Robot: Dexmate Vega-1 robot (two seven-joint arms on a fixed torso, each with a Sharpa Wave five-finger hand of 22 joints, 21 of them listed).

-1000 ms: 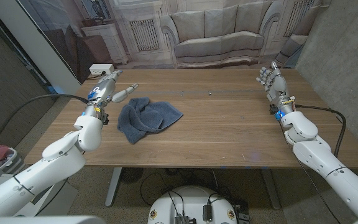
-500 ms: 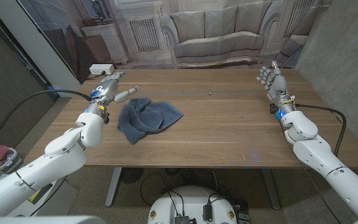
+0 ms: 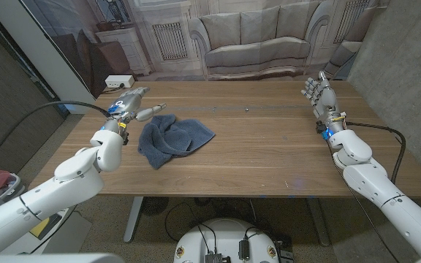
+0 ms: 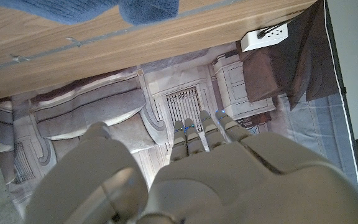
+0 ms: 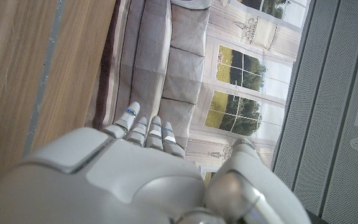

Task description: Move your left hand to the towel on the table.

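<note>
Crumpled blue towel (image 3: 172, 139) lies left of the wooden table's (image 3: 269, 153) centre; the left hand (image 3: 129, 103), fingers apart and holding nothing, hovers near it at ten o'clock, not touching, so the final approach seems to remain.

The towel (image 3: 172, 138) lies left of centre on the table (image 3: 269, 150), the left robot hand (image 3: 129, 104) just beside its left edge.

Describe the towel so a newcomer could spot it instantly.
Look at the wooden table, on its left half near the left hand. The towel lies there crumpled, dark blue and soft against bare wood, beside the hand but not touched.
</note>
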